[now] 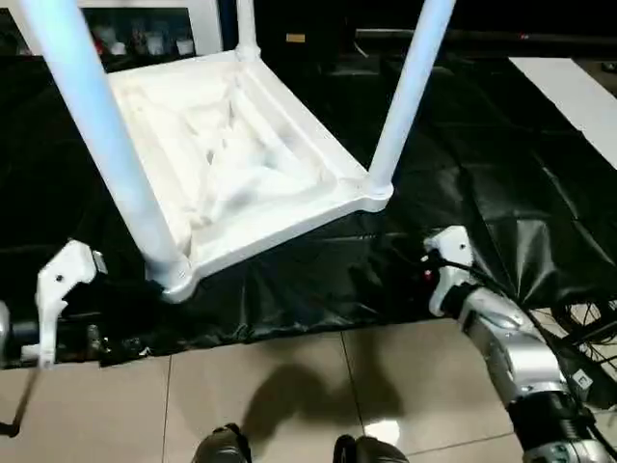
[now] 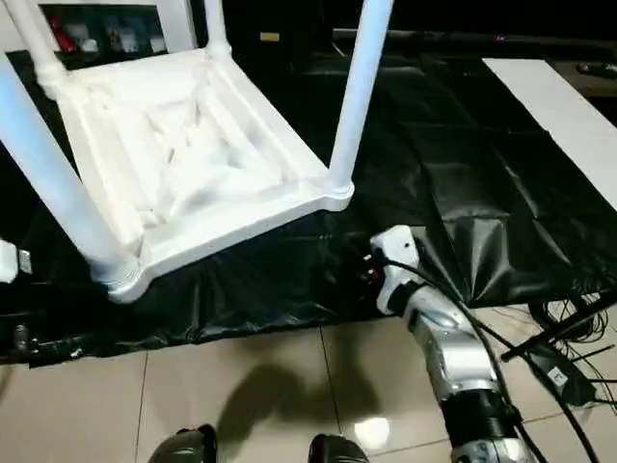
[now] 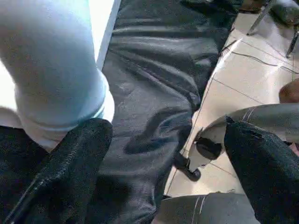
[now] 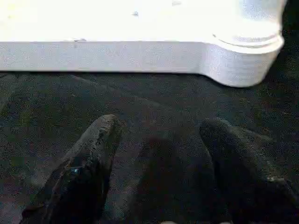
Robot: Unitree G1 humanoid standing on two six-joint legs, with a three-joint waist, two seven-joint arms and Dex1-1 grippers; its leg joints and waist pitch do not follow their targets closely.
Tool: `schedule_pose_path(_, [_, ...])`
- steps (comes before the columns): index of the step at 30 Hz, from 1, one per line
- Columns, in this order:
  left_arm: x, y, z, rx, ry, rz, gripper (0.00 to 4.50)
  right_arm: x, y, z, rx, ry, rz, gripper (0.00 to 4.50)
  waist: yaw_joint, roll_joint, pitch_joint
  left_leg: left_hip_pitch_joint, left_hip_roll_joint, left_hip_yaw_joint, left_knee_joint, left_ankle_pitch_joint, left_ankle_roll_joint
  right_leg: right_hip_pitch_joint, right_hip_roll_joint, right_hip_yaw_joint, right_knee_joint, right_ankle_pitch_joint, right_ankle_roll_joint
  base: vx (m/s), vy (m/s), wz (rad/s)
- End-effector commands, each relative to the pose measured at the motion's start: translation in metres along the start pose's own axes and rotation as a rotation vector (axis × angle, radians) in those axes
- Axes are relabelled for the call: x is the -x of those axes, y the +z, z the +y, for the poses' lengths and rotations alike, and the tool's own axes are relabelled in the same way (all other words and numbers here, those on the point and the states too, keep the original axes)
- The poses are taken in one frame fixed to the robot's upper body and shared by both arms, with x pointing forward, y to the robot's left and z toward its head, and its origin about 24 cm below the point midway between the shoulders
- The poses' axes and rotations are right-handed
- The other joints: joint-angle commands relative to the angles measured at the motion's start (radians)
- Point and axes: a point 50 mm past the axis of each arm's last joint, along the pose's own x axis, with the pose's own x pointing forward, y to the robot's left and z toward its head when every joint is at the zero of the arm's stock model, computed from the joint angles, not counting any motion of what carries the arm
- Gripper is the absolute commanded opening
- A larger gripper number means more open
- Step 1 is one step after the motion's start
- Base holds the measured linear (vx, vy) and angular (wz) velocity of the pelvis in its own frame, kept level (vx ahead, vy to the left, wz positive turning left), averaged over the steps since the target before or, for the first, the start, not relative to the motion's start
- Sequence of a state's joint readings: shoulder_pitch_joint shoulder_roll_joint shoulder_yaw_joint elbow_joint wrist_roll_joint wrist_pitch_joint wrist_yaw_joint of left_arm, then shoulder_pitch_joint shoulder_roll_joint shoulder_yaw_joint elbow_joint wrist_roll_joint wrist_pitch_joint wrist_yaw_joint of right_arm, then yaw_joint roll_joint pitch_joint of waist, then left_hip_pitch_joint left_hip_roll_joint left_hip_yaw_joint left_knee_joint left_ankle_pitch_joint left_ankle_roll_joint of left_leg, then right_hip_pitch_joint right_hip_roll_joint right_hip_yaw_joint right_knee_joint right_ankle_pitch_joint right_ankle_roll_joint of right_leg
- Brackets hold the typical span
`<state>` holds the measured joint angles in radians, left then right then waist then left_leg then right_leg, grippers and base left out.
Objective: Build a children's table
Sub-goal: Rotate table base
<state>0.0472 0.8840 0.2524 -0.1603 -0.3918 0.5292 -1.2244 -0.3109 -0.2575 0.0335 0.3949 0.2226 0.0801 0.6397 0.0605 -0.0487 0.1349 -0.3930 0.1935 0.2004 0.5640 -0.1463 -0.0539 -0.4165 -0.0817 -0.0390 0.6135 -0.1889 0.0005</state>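
Note:
The children's table [image 1: 241, 154] lies upside down on a black sheet, its ribbed underside facing up. White legs stand in its corner sockets: one at the near left corner [image 1: 106, 145], one at the near right corner [image 1: 405, 96], and others at the far corners [image 2: 214, 29]. My left gripper [image 3: 166, 130] is open beside the near left leg's base [image 3: 56, 84]. One finger [image 3: 88, 140] is close against that base and nothing is between the two. My right gripper [image 4: 161, 126] hangs open over the sheet just in front of the near right corner socket [image 4: 243, 60], holding nothing.
The black sheet [image 1: 463, 164] covers a work table under the children's table and ends above the beige floor tiles [image 1: 318, 386] near my feet [image 1: 224, 449]. Cables [image 2: 569, 328] lie at the right. A white board [image 1: 569, 92] lies at the back right, and a shelf [image 1: 145, 39] stands behind.

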Motion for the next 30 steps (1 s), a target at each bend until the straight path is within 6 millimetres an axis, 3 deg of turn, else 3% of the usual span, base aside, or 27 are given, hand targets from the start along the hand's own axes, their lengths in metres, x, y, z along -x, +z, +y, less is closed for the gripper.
schedule_pose_path(1, [0.008, 0.001, 0.001, 0.005, 0.004, 0.014, 4.47, 0.0, 0.004, 0.0, 0.016, -0.005, 0.004, 3.15, 0.005, 0.022, -0.074, 0.036, 0.034, -0.016, -0.071, -0.28, 0.0, 0.03, -0.046, 0.042, -0.068, -0.21, -0.216, 0.0, 0.0, 0.0])
schedule_pose_path(2, [0.01, 0.001, 0.002, 0.006, 0.014, 0.013, 4.47, -0.001, 0.005, 0.0, 0.016, -0.006, 0.005, 3.15, 0.004, 0.017, -0.076, 0.035, 0.034, -0.014, -0.069, -0.268, 0.005, 0.033, -0.044, 0.041, -0.066, -0.19, -0.222, 0.0, 0.0, 0.0])
schedule_pose_path(5, [0.011, 0.0, 0.002, 0.006, 0.023, 0.01, 4.47, -0.001, 0.005, 0.0, 0.016, -0.007, 0.005, 3.15, 0.006, 0.02, -0.078, 0.034, 0.032, -0.014, -0.066, -0.237, 0.015, 0.036, -0.044, 0.042, -0.061, -0.151, -0.228, 0.0, 0.0, 0.0])
schedule_pose_path(6, [0.012, 0.001, 0.009, -0.017, 0.088, -0.016, 4.47, -0.001, 0.007, 0.001, 0.012, -0.002, 0.003, 3.15, 0.006, 0.012, -0.079, 0.032, 0.032, -0.013, -0.064, -0.222, 0.022, 0.038, -0.043, 0.041, -0.06, -0.134, -0.23, 0.0, 0.0, 0.0])
schedule_pose_path(9, [0.015, 0.001, 0.015, -0.009, 0.146, -0.041, 4.47, -0.002, 0.006, 0.003, 0.012, 0.013, 0.006, 3.15, 0.007, 0.011, -0.083, 0.033, 0.031, -0.012, -0.06, -0.201, 0.031, 0.04, -0.043, 0.041, -0.056, -0.108, -0.23, 0.0, 0.0, 0.0])
schedule_pose_path(14, [0.011, 0.008, 0.016, -0.019, 0.163, -0.126, 4.47, -0.004, 0.006, 0.004, 0.013, 0.011, 0.006, 3.15, 0.008, 0.011, -0.083, 0.038, 0.034, -0.013, -0.064, -0.255, 0.002, 0.037, -0.043, 0.04, -0.06, -0.152, -0.227, 0.0, 0.0, 0.0])
schedule_pose_path(17, [-0.013, 0.024, 0.014, -0.038, 0.155, -0.28, 4.47, -0.01, 0.006, 0.003, 0.006, -0.046, -0.005, 3.15, 0.013, 0.014, -0.088, 0.042, 0.034, -0.013, -0.063, -0.279, -0.019, 0.037, -0.045, 0.041, -0.06, -0.164, -0.231, 0.0, 0.0, 0.0])
schedule_pose_path(18, [-0.023, 0.03, 0.012, -0.034, 0.135, -0.339, 4.47, -0.013, 0.005, 0.002, 0.001, -0.085, 0.001, 3.15, 0.016, 0.014, -0.088, 0.042, 0.034, -0.014, -0.064, -0.299, -0.038, 0.037, -0.047, 0.04, -0.063, -0.192, -0.229, 0.0, 0.0, 0.0])
schedule_pose_path(21, [-0.031, 0.034, 0.008, -0.023, 0.103, -0.382, 4.47, -0.018, 0.002, 0.001, 0.004, -0.118, 0.019, 3.15, 0.02, 0.013, -0.093, 0.041, 0.032, -0.015, -0.063, -0.288, -0.045, 0.041, -0.046, 0.04, -0.061, -0.192, -0.213, 0.0, 0.0, 0.0])
schedule_pose_path(22, [-0.038, 0.038, 0.006, -0.023, 0.083, -0.408, 4.47, -0.022, 0.0, -0.001, 0.01, -0.147, 0.035, 3.15, 0.022, 0.015, -0.097, 0.045, 0.032, -0.013, -0.06, -0.284, -0.047, 0.04, -0.047, 0.041, -0.061, -0.186, -0.214, 0.0, 0.0, 0.0])
schedule_pose_path(24, [-0.065, 0.048, 0.0, -0.019, 0.023, -0.461, 4.47, -0.036, -0.002, -0.003, 0.013, -0.203, 0.068, 3.15, 0.023, 0.005, -0.104, 0.044, 0.03, -0.01, -0.055, -0.255, -0.051, 0.043, -0.046, 0.041, -0.057, -0.158, -0.224, 0.0, 0.0, 0.0])
schedule_pose_path(26, [-0.074, 0.05, -0.003, -0.018, -0.002, -0.47, 4.47, -0.041, -0.001, -0.003, 0.011, -0.207, 0.073, 3.15, 0.028, 0.009, -0.105, 0.043, 0.031, -0.011, -0.053, -0.247, -0.048, 0.043, -0.047, 0.041, -0.054, -0.147, -0.22, 0.0, 0.0, 0.0])
schedule_pose_path(30, [-0.102, 0.061, -0.019, -0.017, -0.118, -0.496, 4.47, -0.053, 0.002, -0.003, 0.012, -0.223, 0.089, 3.15, 0.027, 0.004, -0.113, 0.036, 0.031, -0.012, -0.049, -0.222, -0.048, 0.051, -0.044, 0.039, -0.044, -0.104, -0.207, 0.0, 0.0, 0.0])
